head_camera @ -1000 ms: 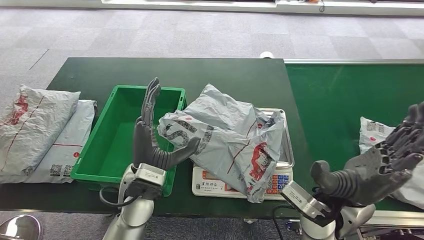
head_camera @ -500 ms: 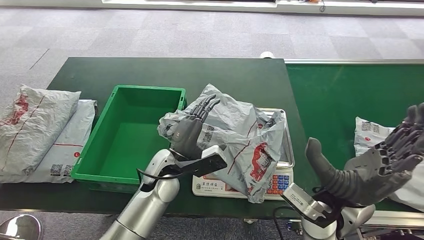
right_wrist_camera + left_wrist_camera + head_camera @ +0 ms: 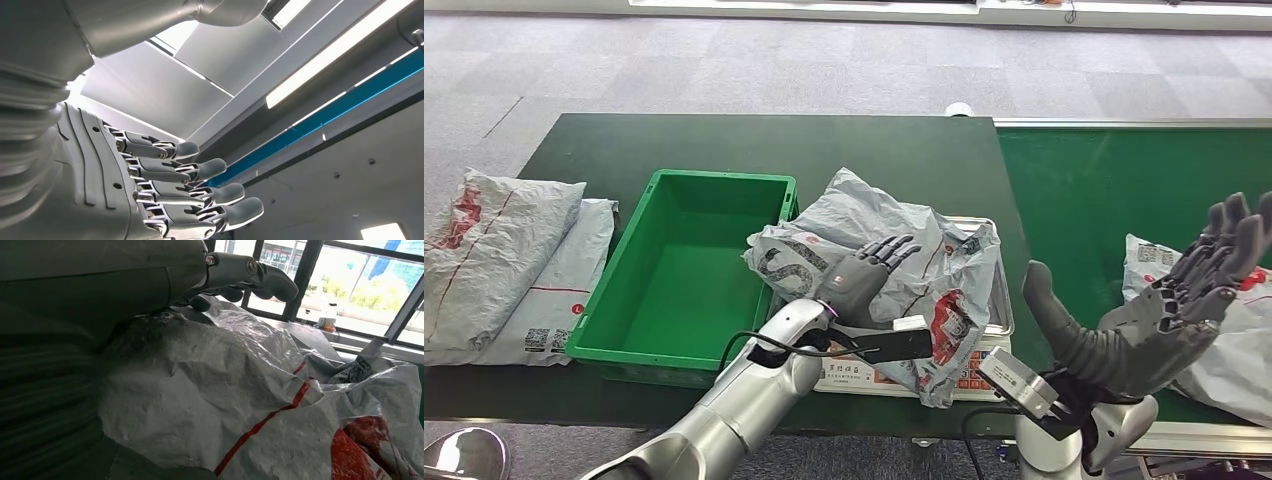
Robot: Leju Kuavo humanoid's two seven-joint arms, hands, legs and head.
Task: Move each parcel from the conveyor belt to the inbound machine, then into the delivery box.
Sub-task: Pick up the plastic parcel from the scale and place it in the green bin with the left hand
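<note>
A crumpled grey parcel [image 3: 894,245] with red and black print lies on the white scale [image 3: 980,352], the inbound machine. My left hand [image 3: 864,282] lies palm down on this parcel with its fingers stretched out and the thumb out toward the scale's front. In the left wrist view the fingers [image 3: 245,275] reach out just over the parcel [image 3: 225,390]. My right hand [image 3: 1169,320] is raised palm up over the conveyor belt [image 3: 1114,190], fingers spread and holding nothing [image 3: 165,190]. Another grey parcel [image 3: 1234,360] lies on the belt under it.
An empty green delivery box [image 3: 606,290] stands left of the scale on the dark green table [image 3: 874,150]. Two more grey parcels [image 3: 494,260] lie at the table's left end. Grey carpet floor lies beyond the table.
My left hand swung from upright over the green box rightward and down onto the parcel on the scale. My right hand tilted up slightly and spread its fingers.
</note>
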